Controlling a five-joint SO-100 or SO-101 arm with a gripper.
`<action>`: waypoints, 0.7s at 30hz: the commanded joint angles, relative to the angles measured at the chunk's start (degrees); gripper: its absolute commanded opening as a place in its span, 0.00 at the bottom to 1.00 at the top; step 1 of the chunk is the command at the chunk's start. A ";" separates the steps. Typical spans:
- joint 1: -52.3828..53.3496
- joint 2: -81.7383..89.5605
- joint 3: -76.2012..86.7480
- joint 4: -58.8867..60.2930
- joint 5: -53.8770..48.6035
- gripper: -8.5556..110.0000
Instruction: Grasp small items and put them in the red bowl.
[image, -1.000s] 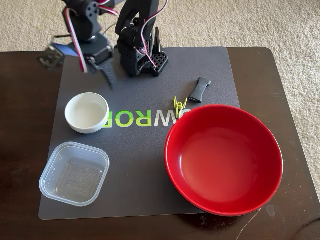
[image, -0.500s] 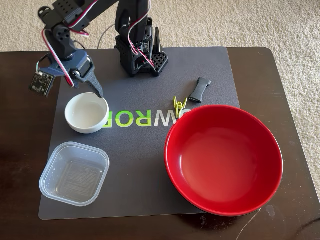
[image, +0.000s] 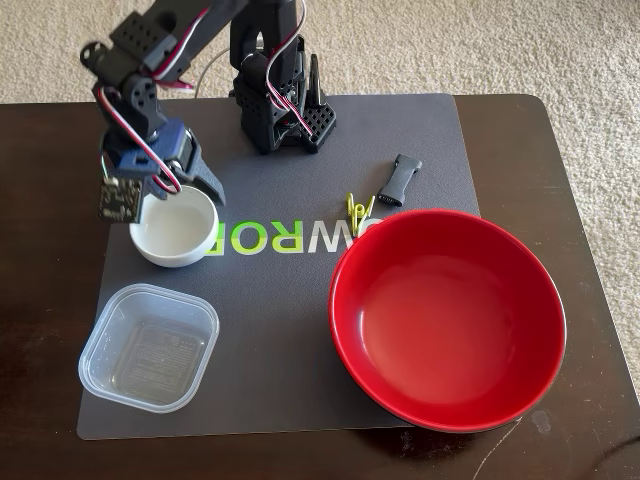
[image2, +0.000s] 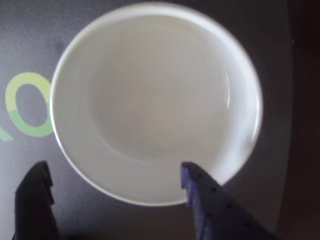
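Red bowl (image: 447, 318) lower right of fixed view, empty: nothing delivered. My gripper (image: 185, 187) spread wide, holding nothing, above white bowl (image: 174, 226) at left; one finger over rim in wrist view. Tub (image: 149, 346), green clip (image: 357, 213), black clip (image: 400, 180) all untouched on mat.

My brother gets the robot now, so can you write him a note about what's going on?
Gripper: open, empty, hovering over the small white round ceramic bowl, one finger over its rim.
Large glossy red bowl: empty, at the right of the grey mat in the fixed view.
Clear square plastic tub: on the mat, nearer the camera than the white bowl.
Yellow-green clip and short black clip: just behind the red bowl.
Done: nothing moved in. Left: all four items.
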 joint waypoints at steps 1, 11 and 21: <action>-2.20 -2.64 3.16 -7.65 -0.79 0.36; -6.86 -5.89 8.44 -16.08 -7.38 0.20; -6.42 -4.66 8.79 -18.02 -16.44 0.07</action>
